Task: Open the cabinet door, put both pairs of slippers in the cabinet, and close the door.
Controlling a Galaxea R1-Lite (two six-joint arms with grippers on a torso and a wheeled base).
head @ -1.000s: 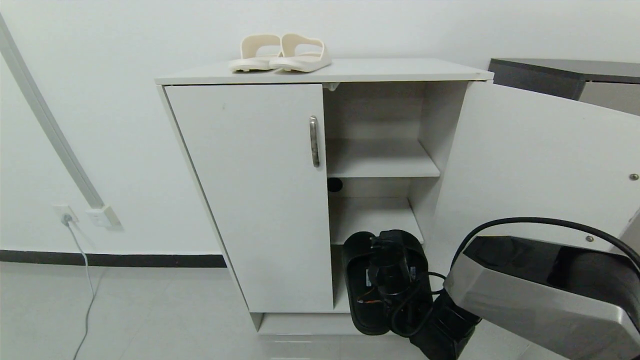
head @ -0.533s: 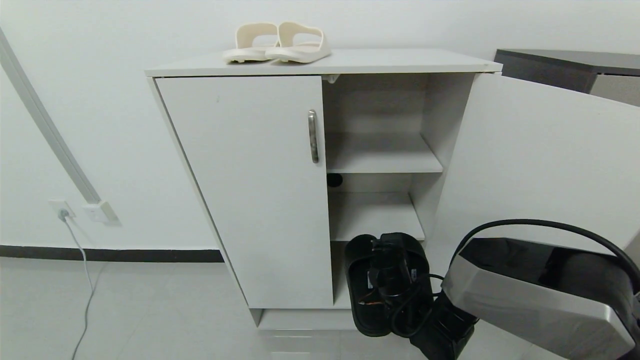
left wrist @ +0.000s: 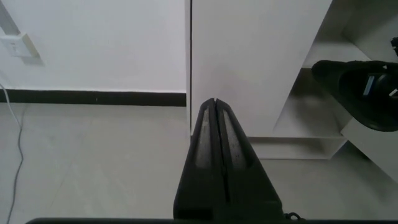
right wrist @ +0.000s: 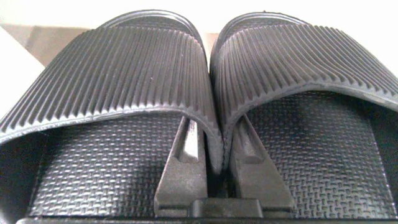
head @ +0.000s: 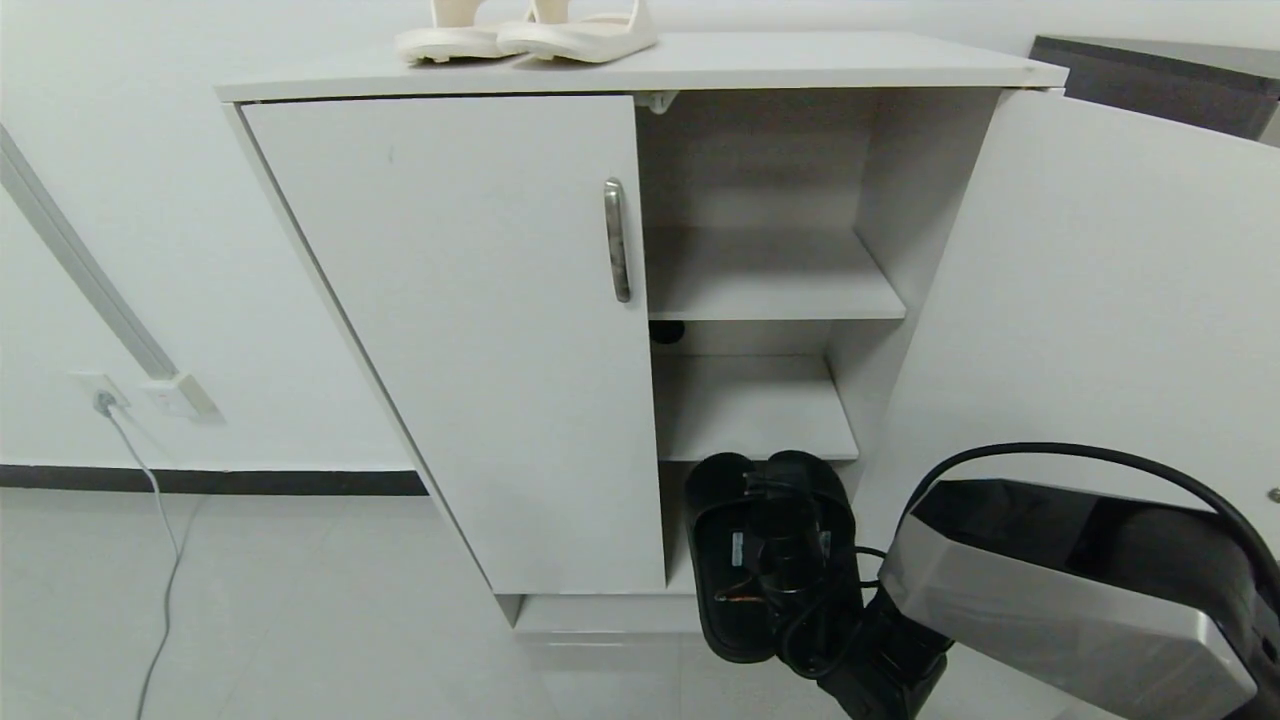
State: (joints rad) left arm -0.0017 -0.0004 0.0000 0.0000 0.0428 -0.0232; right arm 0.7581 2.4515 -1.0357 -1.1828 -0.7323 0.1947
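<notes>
Low at the cabinet's (head: 700,65) open right side, the black slippers (head: 718,600) hang in the right gripper (right wrist: 214,146), fingers clamped on the two inner strap walls so the pair is pinched side by side. Ribbed straps, diamond-textured footbeds, matte rubber; looks soft, and the straps bulge a little at the pinch. Long axis of the pair runs front to back, rounded far ends at the mouth of the bottom compartment, just under the lower shelf (head: 750,410). Whether they have crossed the front edge I cannot tell. Judgement: the compartment lies straight ahead of the fingers, so the move is a push along the slippers' own length; the right arm is the one placed for it. Open door (head: 1080,300) stands just beside that arm, little room on that side. Left gripper (left wrist: 214,102) hangs low off the closed door (head: 450,330), fingers together, holding nothing, well apart from the pair. Cream slippers (head: 560,35) sit on the cabinet top, over the closed door, not yet stowed.
</notes>
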